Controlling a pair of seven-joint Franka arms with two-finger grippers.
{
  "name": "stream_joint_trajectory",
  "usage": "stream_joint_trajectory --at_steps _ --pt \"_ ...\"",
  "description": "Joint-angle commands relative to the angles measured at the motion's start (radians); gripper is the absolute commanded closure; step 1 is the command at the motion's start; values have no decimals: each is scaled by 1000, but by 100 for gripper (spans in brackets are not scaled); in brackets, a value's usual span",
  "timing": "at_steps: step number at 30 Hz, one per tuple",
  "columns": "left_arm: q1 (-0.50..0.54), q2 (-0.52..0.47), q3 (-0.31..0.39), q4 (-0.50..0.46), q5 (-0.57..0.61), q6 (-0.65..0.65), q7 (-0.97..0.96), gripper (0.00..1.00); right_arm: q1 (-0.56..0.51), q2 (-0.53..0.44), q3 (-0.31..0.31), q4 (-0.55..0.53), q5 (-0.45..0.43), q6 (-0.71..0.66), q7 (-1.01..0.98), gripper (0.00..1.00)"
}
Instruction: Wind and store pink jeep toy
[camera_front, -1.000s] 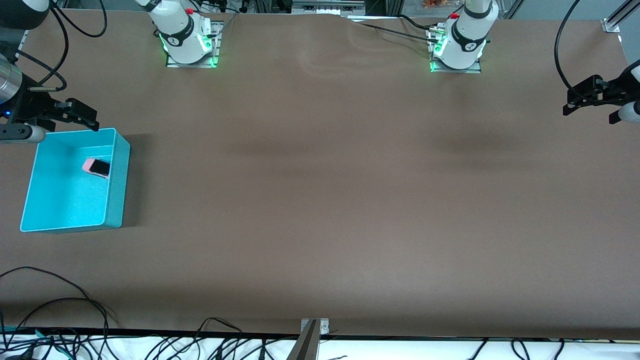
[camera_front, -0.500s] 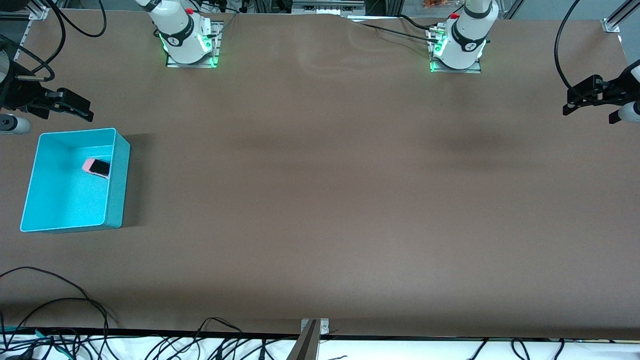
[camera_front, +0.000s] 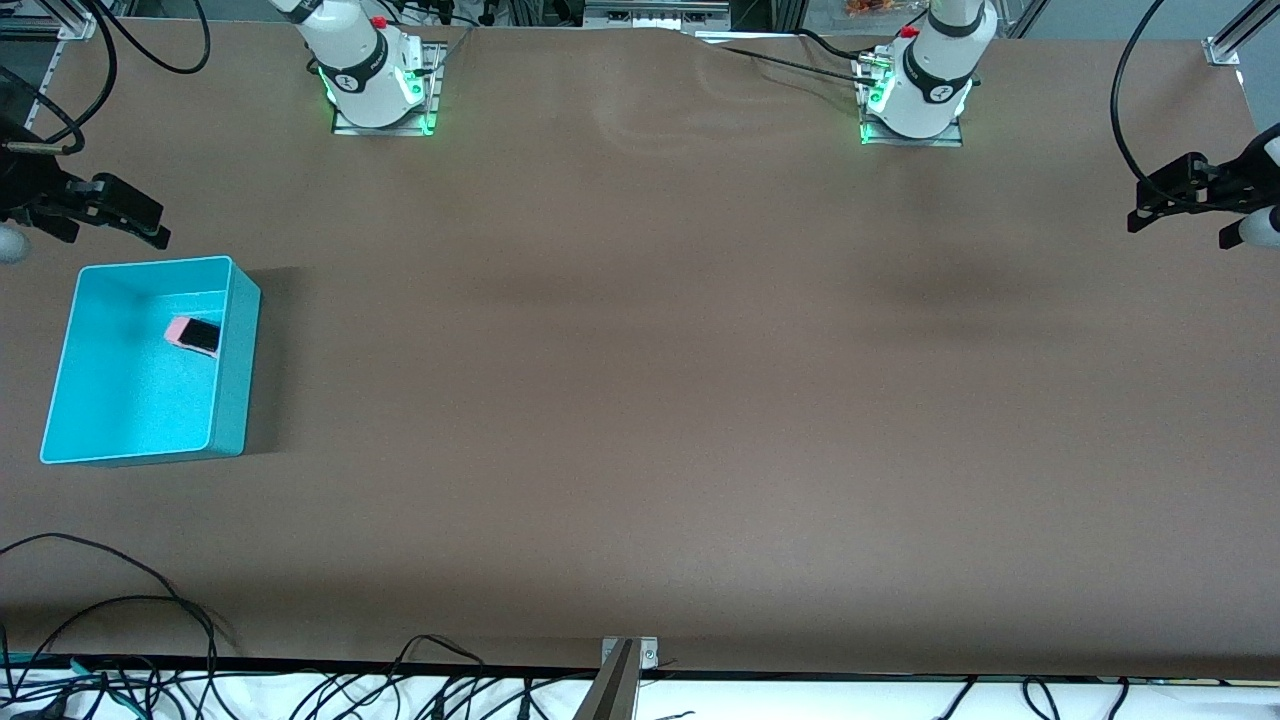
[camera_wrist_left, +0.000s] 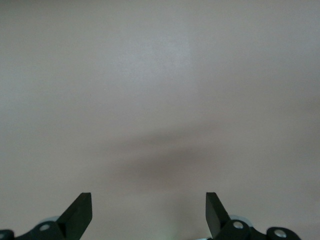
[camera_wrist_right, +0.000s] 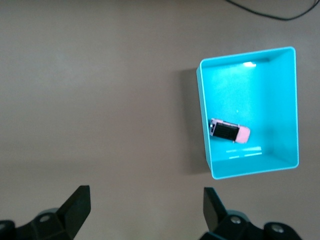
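- As the front view is read like a clock face, a turquoise bin (camera_front: 150, 360) is found at about nine o'clock, at the right arm's end of the table (camera_front: 640, 400).
- Inside the bin, the pink jeep toy (camera_front: 193, 334) is seen lying on the floor of the bin, close against the wall that faces the middle of the table and in the half farther from the front camera.
- In the right wrist view, the same toy (camera_wrist_right: 229, 131) is shown from above, its black section against the bin (camera_wrist_right: 248, 112) wall and its pink end toward the bin's middle.
- The right gripper (camera_front: 115, 210) is held up at about ten o'clock, over bare table just clear of the bin's rim; its fingers are spread wide and nothing is gripped.
- The left gripper (camera_front: 1165, 195) is held at about two o'clock near the left arm's end of the table, its fingers likewise spread wide and empty; this arm is judged to be waiting.
- The storing step is judged to be done, since the toy rests in the bin and is touched by neither gripper.
- Whether the toy was wound cannot be told from the scene.
- Little or nothing is judged to be left of the task.
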Motion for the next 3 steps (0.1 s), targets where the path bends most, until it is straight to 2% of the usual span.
stream_joint_trajectory --at_steps 1,3 --pt "10 17 0 51 3 -23 -4 0 6 15 -2 29 14 11 15 0" --pt "17 15 1 56 3 -24 -5 0 6 17 -2 29 16 7 12 0"
